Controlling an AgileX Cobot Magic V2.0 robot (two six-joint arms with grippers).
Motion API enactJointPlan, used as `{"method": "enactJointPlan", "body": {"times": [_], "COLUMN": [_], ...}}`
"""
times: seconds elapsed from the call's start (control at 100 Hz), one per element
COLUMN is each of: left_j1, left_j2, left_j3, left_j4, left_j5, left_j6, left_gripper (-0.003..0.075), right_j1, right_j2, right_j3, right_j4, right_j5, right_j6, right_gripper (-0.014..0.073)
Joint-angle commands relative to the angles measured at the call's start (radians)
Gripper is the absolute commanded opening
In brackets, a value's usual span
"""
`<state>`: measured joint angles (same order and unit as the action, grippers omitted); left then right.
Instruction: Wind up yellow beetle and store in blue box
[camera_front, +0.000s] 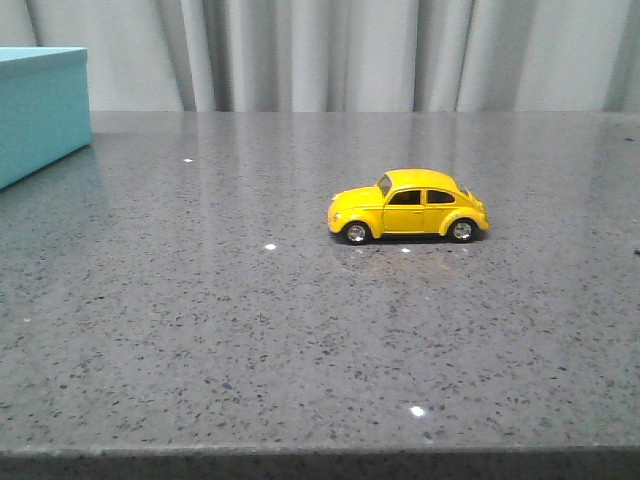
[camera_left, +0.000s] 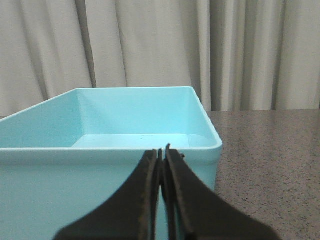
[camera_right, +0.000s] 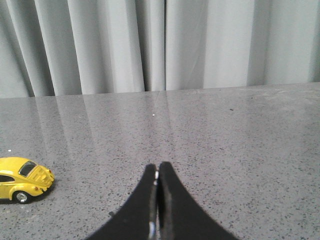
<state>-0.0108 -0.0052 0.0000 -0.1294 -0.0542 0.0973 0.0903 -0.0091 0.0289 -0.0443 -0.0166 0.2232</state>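
Both black end effectors, left (camera_left: 163, 150) and right (camera_right: 158, 167), are clenched empty. Yellow beetle (camera_front: 408, 205) sits on the grey tabletop (camera_front: 250, 330), well apart from the open blue box (camera_front: 40, 110).

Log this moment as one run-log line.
beetle: on table, untouched | box: open, empty | left gripper: shut, at box | right gripper: shut, empty | stage: pre-grasp

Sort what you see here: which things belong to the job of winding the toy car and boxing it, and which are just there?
Belongs to the job:
yellow toy car
blue box
left gripper
right gripper

Just there:
grey table
curtain
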Motion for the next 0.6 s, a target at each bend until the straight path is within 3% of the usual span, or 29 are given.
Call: {"method": "enactJointPlan", "body": {"times": [0.0, 0.59], "left_j1": [0.001, 0.001], "left_j2": [-0.032, -0.032], "left_j3": [0.022, 0.022], "left_j4": [0.0, 0.0], "left_j5": [-0.076, -0.127], "left_j6": [-0.007, -0.007], "left_gripper": [-0.0018, -0.0018], "right_j1": [0.002, 0.002], "right_j2": [-0.024, -0.024], "right_j3": [-0.017, -0.017], "right_j4": [0.0, 0.0], "right_j5": [-0.081, -0.081], "right_j6": [-0.008, -0.008], "right_gripper": [-0.0111, -0.0111]}}
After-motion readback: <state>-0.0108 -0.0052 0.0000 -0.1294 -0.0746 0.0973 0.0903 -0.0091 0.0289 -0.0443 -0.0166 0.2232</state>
